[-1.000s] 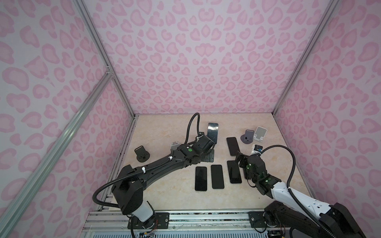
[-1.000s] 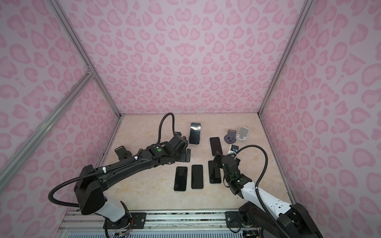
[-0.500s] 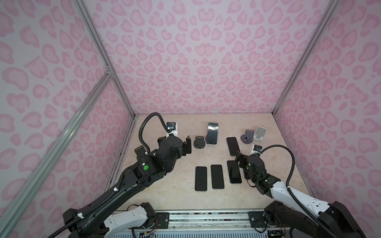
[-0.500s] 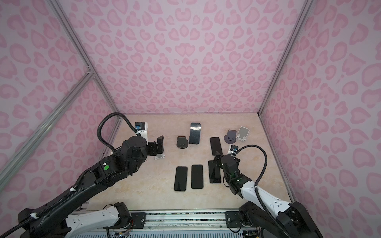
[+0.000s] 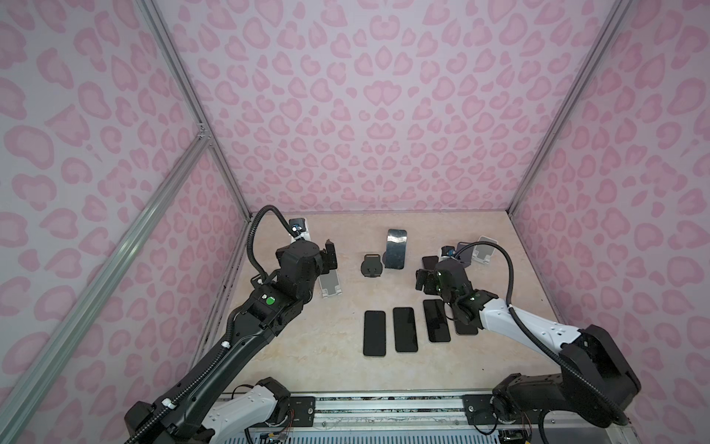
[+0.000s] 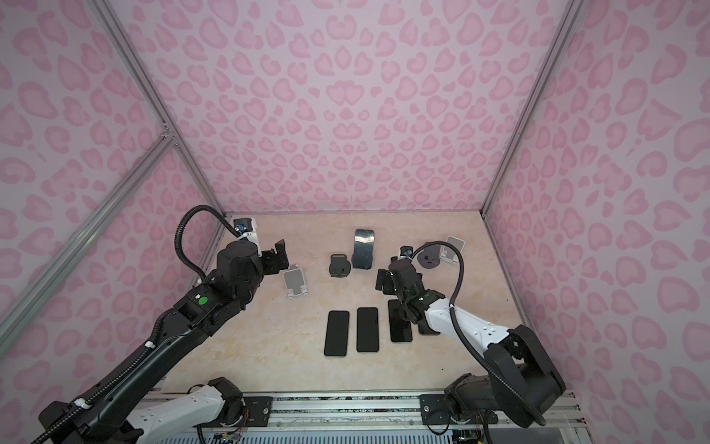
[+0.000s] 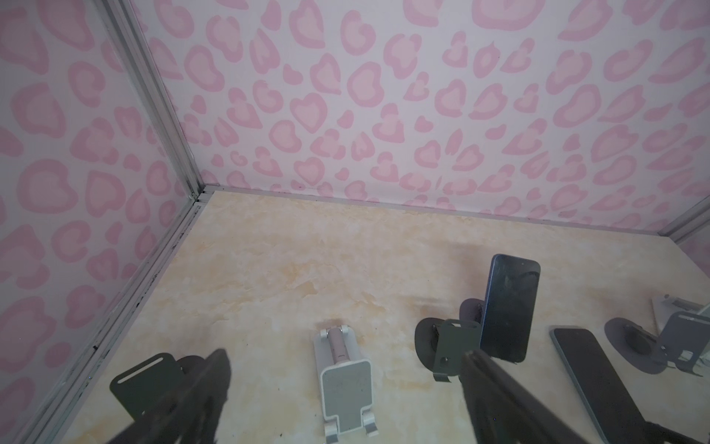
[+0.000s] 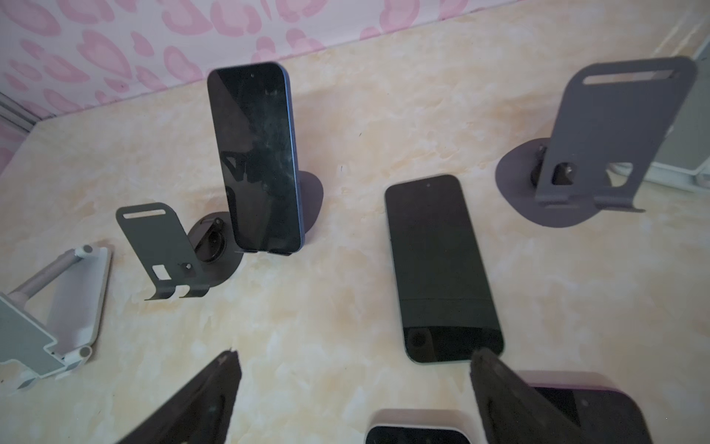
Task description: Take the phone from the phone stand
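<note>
In both top views, a row of flat phones [image 5: 374, 333] lies low in the middle of the frame on the beige surface [image 5: 326, 365]. There are three dark ones side by side. A fourth phone [image 5: 466, 330] peeks out from under the right arm.

A little higher and to the right, the right fingers [image 5: 422, 280] hang over the surface. They are spread wide and hold nothing. In the right wrist view they frame the lower end of another flat phone, and the tip of one finger sits just in front of it.

On the left side of the frame, the left fingers [image 5: 330, 251] are also spread wide and empty. They are up in the air beside a silver stand [image 5: 330, 286].

Near the middle stands an empty black stand [image 5: 372, 265]. Just to its right, the blue phone [image 5: 395, 248] is on its phone stand [image 8: 313, 196]. It stands tall and leans back a little. No fingers touch it.

Farther right, near the back corner, are an empty purple stand [image 6: 428, 258] and a white stand [image 6: 453, 250]. Pink spotted walls [image 5: 365, 115] fill the top of the frame.
</note>
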